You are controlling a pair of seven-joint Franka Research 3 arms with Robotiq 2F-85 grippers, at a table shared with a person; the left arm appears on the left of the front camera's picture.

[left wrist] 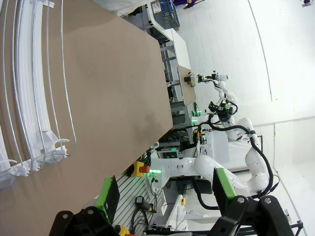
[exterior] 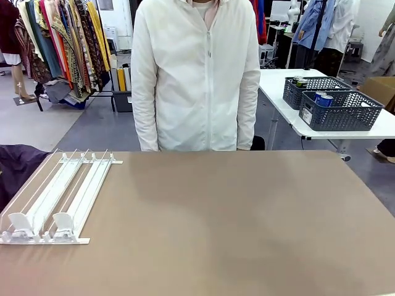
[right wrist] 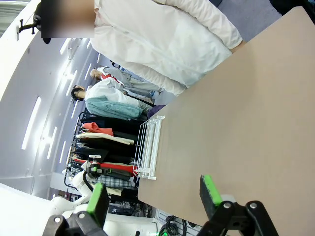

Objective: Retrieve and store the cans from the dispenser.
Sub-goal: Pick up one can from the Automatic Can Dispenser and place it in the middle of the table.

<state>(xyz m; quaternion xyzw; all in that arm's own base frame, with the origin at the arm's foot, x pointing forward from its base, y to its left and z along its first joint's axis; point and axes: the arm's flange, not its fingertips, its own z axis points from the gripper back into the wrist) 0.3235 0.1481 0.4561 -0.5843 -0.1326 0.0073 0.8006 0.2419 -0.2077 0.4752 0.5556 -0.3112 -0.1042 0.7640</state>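
From my seat, the dispenser [exterior: 58, 197] at ten o'clock on the table [exterior: 234, 222] has bare lanes, so I judge retrieval done or not yet loaded, with left gripper [left wrist: 165, 194] and right gripper [right wrist: 155, 192] both spread wide, holding nothing.

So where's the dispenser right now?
Front view: the dispenser lies at the table's left edge, lanes empty, its white stoppers toward the robot, across from the person.
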